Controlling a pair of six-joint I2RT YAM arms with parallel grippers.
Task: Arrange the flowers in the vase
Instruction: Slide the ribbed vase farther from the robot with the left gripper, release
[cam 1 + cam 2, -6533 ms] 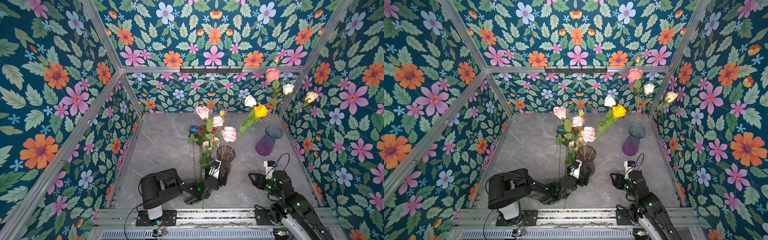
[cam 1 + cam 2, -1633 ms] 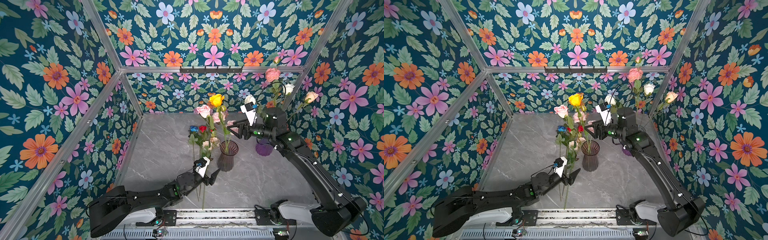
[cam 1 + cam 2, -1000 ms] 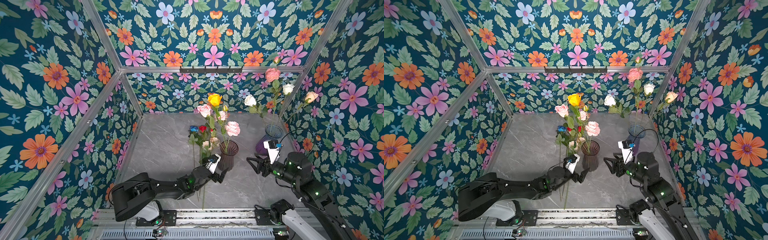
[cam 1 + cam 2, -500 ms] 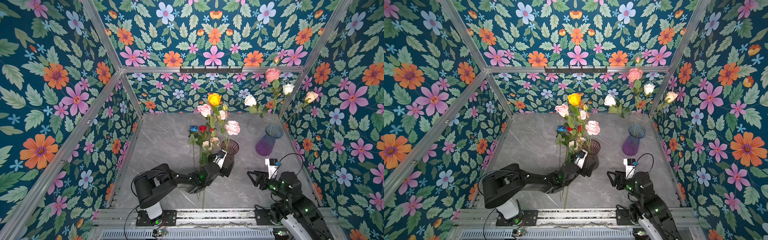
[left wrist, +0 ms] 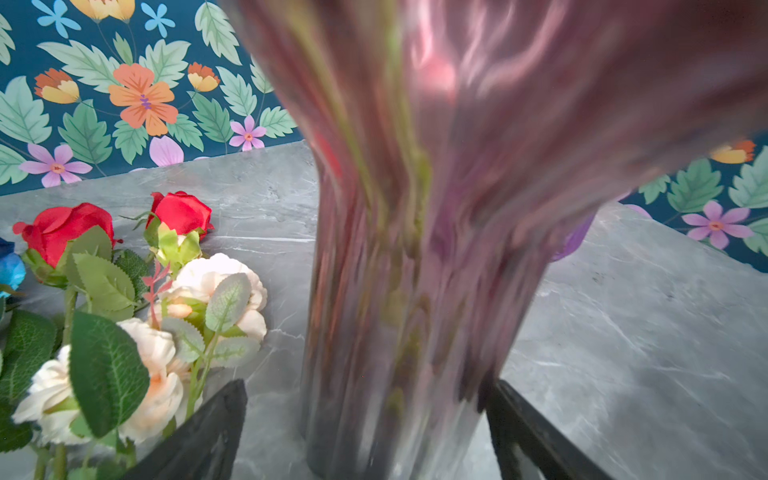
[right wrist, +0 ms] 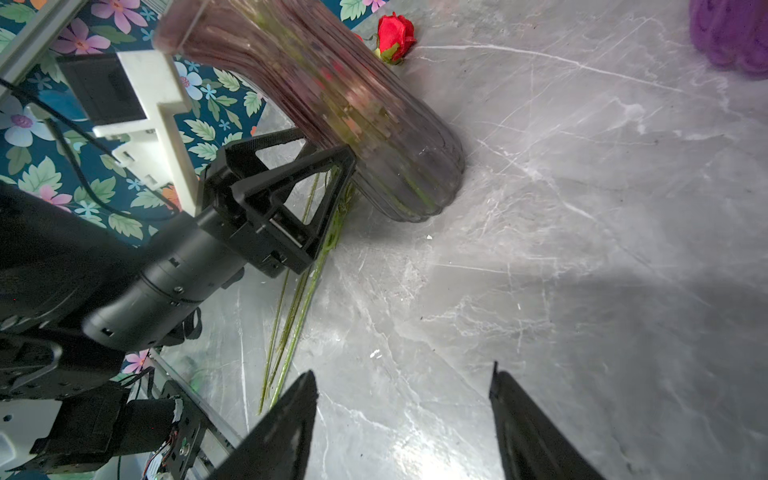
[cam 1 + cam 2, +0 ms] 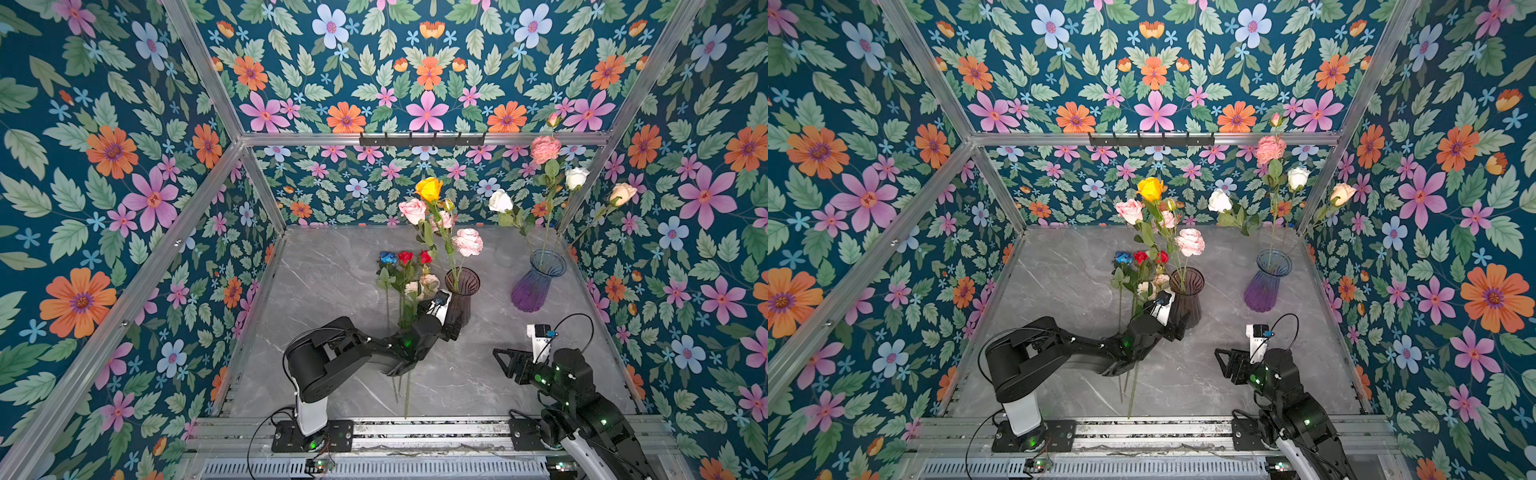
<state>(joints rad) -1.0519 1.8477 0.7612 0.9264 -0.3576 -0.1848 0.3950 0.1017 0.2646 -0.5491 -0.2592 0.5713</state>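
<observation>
- The right gripper point(image 7: 508, 363) sits nearest the front rail, well to the right of the vase point(image 7: 462, 291). Its jaws are spread with nothing between them.
- The left gripper point(image 7: 454, 327) is around the middle of the vase's body, jaws spread to either side of it. In the wrist view one jaw stands clear of the glass. The other is at or against it, and I cannot tell which.
- The step looks like gripping the filled vase to move it back on the counter. To do it well:
  - Close slowly and squarely on the body.
  - The ribbed glass is probably slick and the tall stems make it top-heavy, so squeeze only enough to stop it sliding.
  - Keep it upright.
- The loose flowers point(image 7: 405, 274) lie on the counter point(image 7: 332, 270) just left of the vase. Their red, blue and cream heads point away from the rail, and their stems run under the left arm. The jaw on that side should not trap a leaf or stem against the glass.
- A yellow rose point(image 7: 429, 189) and pink heads already stand in the vase.
- The purple vase point(image 7: 538, 282) stands right of the vase and beyond it, well apart. It holds white, pink and cream flowers.
</observation>
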